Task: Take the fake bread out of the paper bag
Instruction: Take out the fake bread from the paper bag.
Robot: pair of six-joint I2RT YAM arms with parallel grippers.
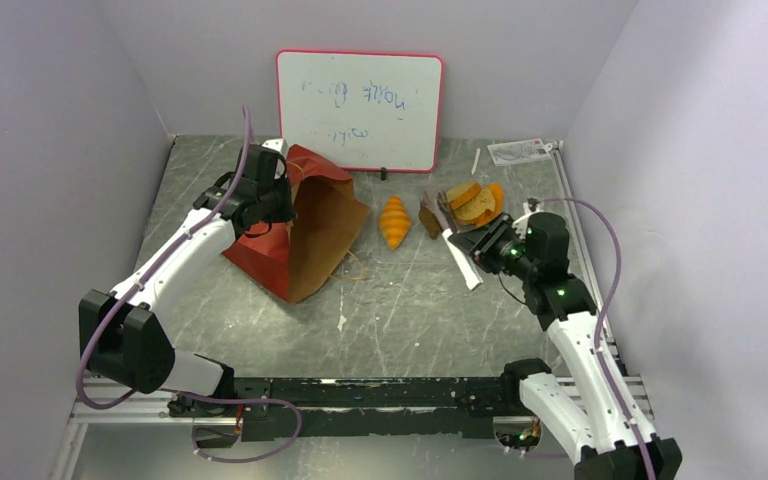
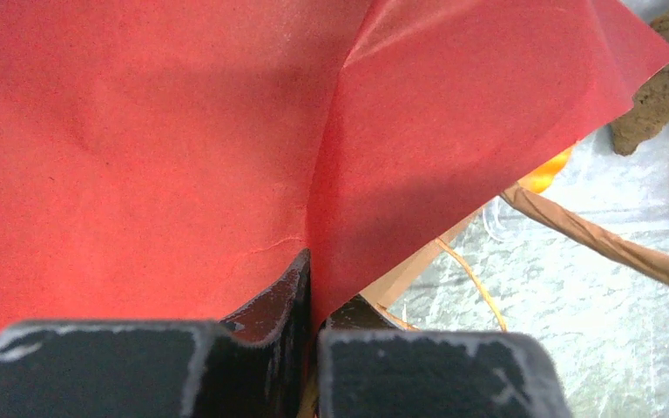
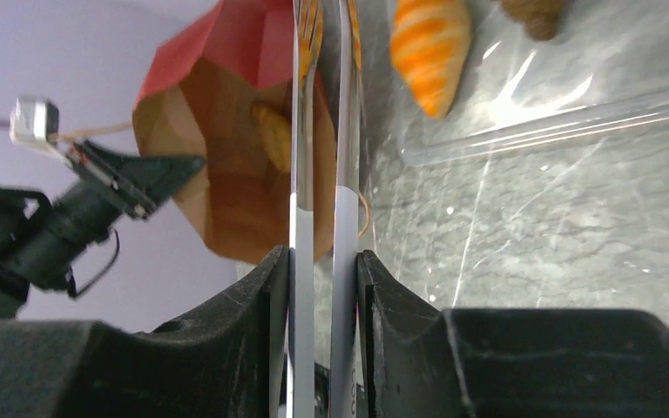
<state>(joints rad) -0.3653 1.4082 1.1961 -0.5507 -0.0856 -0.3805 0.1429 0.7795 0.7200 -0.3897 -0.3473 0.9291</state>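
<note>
The paper bag (image 1: pixel 310 225) lies tipped on the table, its mouth toward the right. My left gripper (image 1: pixel 275 203) is shut on a fold of its red lower part (image 2: pixel 183 131). An orange croissant (image 1: pixel 395 221), a dark brown piece (image 1: pixel 428 214) and tan slices with an orange loaf (image 1: pixel 474 203) lie on the table outside the bag. My right gripper (image 1: pixel 487 251) is shut on white tongs (image 1: pixel 460 258), which point toward the back. A tan-orange piece (image 3: pixel 272 135) shows inside the bag. The croissant (image 3: pixel 431 39) also shows in the right wrist view.
A whiteboard (image 1: pixel 360 110) leans on the back wall. A small card (image 1: pixel 518 151) lies at the back right. The bag's thin cord handle (image 2: pixel 472 280) trails on the grey table (image 1: pixel 400 320). Side walls close in left and right.
</note>
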